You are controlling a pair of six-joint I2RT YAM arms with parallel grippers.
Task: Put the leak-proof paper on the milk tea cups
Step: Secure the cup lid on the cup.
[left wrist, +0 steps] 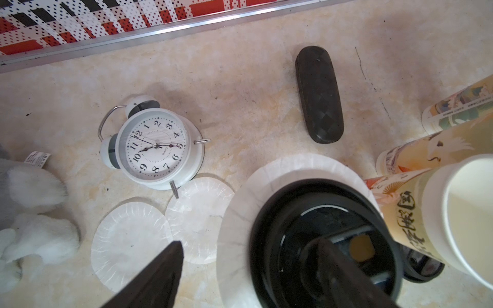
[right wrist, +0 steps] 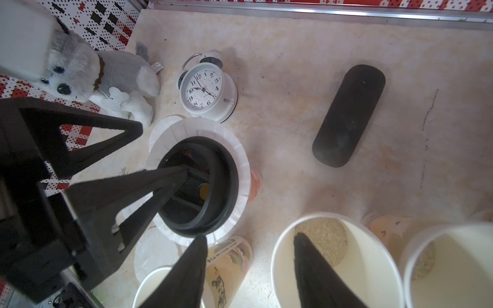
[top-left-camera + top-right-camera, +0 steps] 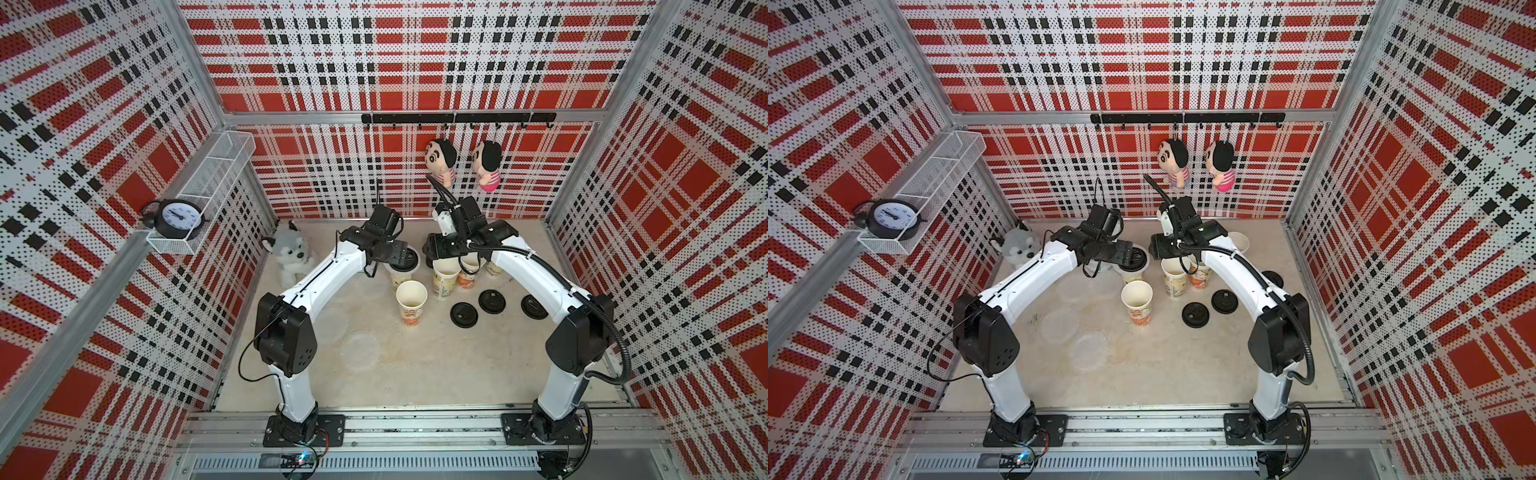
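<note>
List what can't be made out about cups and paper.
Cup under black cylinder: mostly hidden by leak-proof paper, right wrist view; by left gripper in both top views.
Far milk tea cups: partly behind right arm in a top view.
Loose sheets: too faint to count, both top views.

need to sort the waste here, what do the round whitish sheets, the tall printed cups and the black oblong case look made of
Round whitish sheets: thin translucent paper, probably waxed; radial creases, matt.
Tall printed cups: paperboard, rolled rim, matt white inside.
Black oblong case: likely hard plastic or leatherette; faint faceted sheen.
</note>
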